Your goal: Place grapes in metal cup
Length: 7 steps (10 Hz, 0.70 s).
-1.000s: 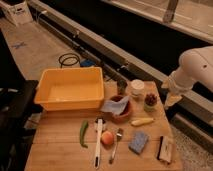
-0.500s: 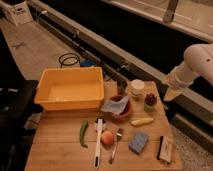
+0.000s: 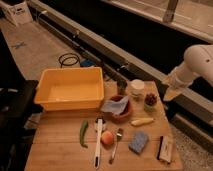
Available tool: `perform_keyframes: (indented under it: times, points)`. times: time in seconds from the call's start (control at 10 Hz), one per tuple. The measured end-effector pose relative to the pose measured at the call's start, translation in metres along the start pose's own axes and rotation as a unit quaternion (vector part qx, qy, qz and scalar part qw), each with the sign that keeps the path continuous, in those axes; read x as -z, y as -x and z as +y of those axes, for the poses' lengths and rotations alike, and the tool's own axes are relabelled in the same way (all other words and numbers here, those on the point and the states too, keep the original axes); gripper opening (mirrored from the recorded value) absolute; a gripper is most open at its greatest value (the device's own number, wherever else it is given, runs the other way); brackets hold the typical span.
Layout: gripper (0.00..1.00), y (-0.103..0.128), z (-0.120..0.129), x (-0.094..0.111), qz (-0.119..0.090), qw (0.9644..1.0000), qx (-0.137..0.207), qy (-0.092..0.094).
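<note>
The grapes (image 3: 150, 98), a dark reddish-purple bunch, rest on top of a pale green cup (image 3: 149, 106) at the table's back right. The metal cup (image 3: 121, 87), small and dark grey, stands behind the brown bowl, left of the white cup (image 3: 137, 88). My gripper (image 3: 170, 93) hangs at the end of the white arm (image 3: 196, 61), off the table's right edge, to the right of the grapes and apart from them. It holds nothing that I can see.
A yellow bin (image 3: 70, 91) fills the back left. A brown bowl with a blue cloth (image 3: 120, 109), a banana (image 3: 142, 121), a peach (image 3: 107, 138), a green chili (image 3: 83, 133), a white brush (image 3: 98, 142), a fork (image 3: 115, 145) and a blue sponge (image 3: 138, 142) lie in front.
The arm has drifted slightly, and the gripper has stayed at about the same height. The grapes and the cups have not moved.
</note>
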Motion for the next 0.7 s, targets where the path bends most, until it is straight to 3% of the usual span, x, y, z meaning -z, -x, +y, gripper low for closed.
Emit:
perform_keyframes:
  times: [0.4,0.7]
  points:
    - [0.65,-0.017,0.000,-0.065,-0.010,0.9984,-0.051,0.023]
    - [0.65,-0.016,-0.001,-0.087,-0.023,0.9967,-0.068,0.039]
